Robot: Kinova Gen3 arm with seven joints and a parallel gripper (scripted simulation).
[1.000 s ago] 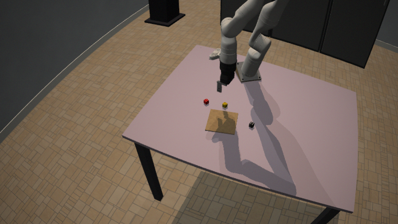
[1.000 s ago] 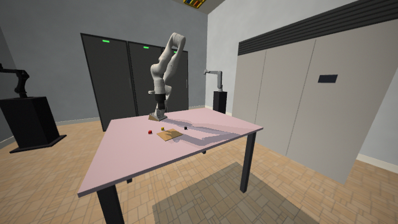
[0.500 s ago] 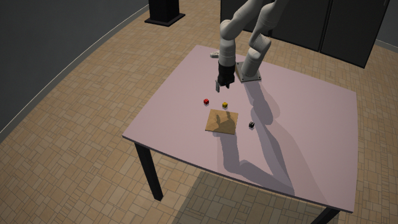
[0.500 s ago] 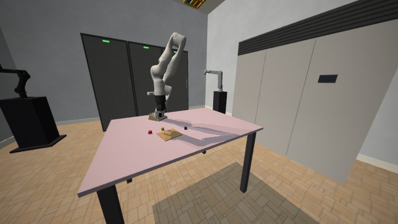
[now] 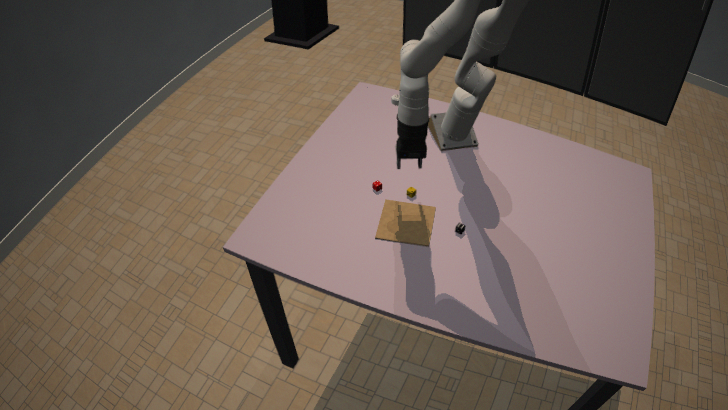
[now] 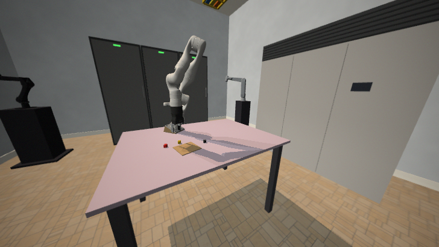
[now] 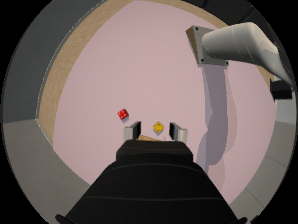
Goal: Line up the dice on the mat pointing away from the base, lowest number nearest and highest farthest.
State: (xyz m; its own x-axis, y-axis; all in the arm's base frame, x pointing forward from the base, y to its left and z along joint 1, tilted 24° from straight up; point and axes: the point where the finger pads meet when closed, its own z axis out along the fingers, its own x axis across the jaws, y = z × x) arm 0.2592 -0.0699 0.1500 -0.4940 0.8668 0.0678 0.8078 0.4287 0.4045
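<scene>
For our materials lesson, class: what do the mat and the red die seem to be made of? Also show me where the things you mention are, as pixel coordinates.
Mat (image 5: 383,233) (image 6: 187,151): perhaps cork or thin wood, matte; it is tan-brown with straight edges. Red die (image 5: 376,185) (image 6: 165,145) (image 7: 123,114): probably hard plastic; evenly coloured, crisp-edged.

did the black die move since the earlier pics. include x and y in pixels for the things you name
No. In the top view the black die (image 5: 460,228) (image 6: 204,141) sits at the same spot beyond the right edge of the mat (image 5: 392,234) (image 6: 181,151), as before.
</scene>
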